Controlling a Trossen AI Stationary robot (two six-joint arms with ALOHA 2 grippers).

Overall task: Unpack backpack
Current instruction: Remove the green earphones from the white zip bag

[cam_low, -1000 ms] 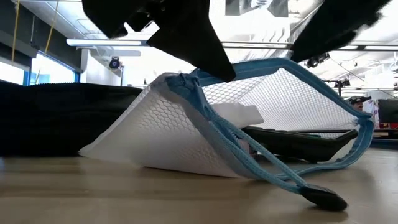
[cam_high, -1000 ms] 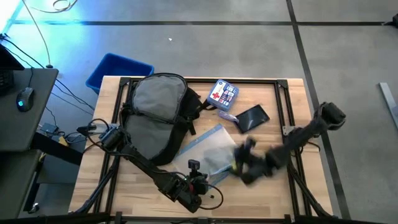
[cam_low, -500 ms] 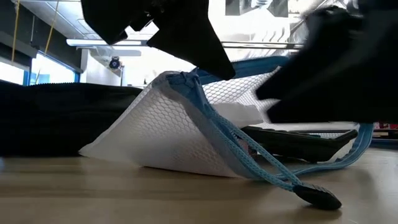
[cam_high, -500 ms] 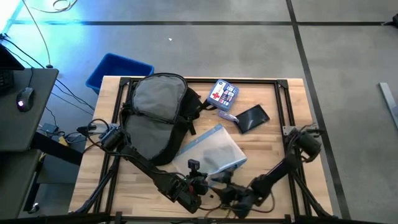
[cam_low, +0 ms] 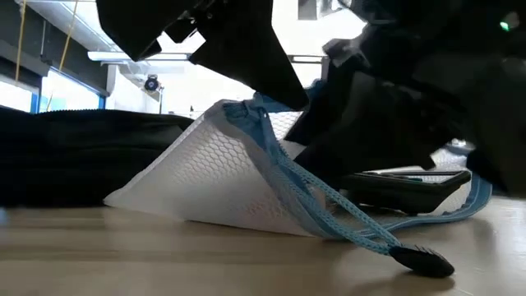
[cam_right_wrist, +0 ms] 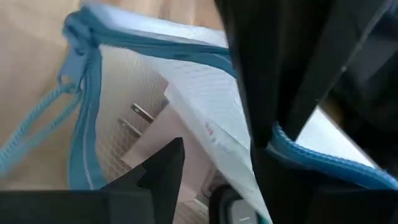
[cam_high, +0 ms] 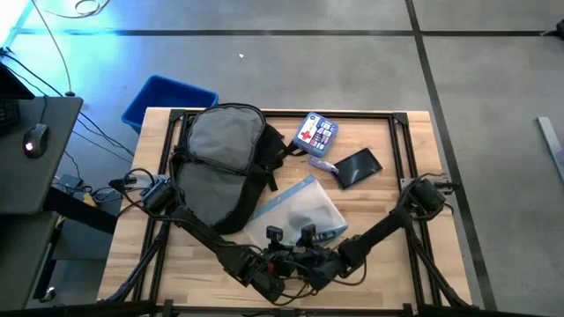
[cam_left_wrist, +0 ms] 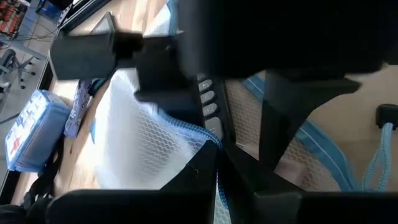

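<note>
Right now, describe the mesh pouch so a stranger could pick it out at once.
Start from the big grey-and-black backpack on the wooden table. Just beside it, toward the table's front edge, lies the mesh pouch. It alone is white netting edged in blue, with a blue cord.

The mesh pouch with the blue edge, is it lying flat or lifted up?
Lifted up. The left gripper, shut on the mesh pouch, holds one blue corner high while its other edge rests on the table.

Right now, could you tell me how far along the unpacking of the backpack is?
Several items already lie out on the table: a first-aid box, a dark flat case and a white mesh pouch, beside the backpack. In hand: the left end effector, shut, pinches the pouch's blue edge, with the right end effector at its opening. Whether anything remains inside the backpack cannot be seen.
</note>
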